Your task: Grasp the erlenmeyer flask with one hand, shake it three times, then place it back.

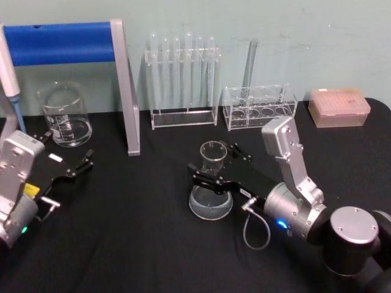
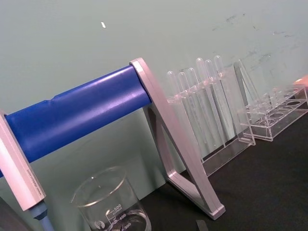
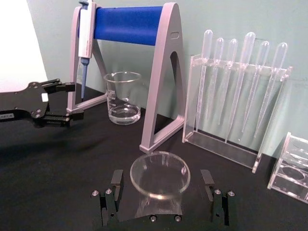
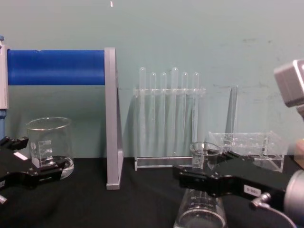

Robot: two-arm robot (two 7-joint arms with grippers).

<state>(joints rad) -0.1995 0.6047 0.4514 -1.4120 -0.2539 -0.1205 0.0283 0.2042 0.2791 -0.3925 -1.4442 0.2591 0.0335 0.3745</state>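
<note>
The erlenmeyer flask (image 1: 211,202) is clear glass and stands upright on the black table, at the middle. My right gripper (image 1: 209,162) reaches in from the right and is open, with one black finger on each side of the flask's neck. In the right wrist view the flask's round lip (image 3: 160,174) sits between the two fingers (image 3: 117,185), with a small gap on each side. In the chest view the near finger (image 4: 209,183) crosses in front of the flask (image 4: 199,213). My left gripper (image 1: 72,166) rests open over the table at the left, near the beaker.
A glass beaker (image 1: 64,116) stands at the back left under a blue-barred pipette stand (image 1: 67,43) holding a pipette (image 1: 9,73). Behind the flask are a rack of test tubes (image 1: 183,79), a low clear rack (image 1: 259,107) and a tip box (image 1: 339,107).
</note>
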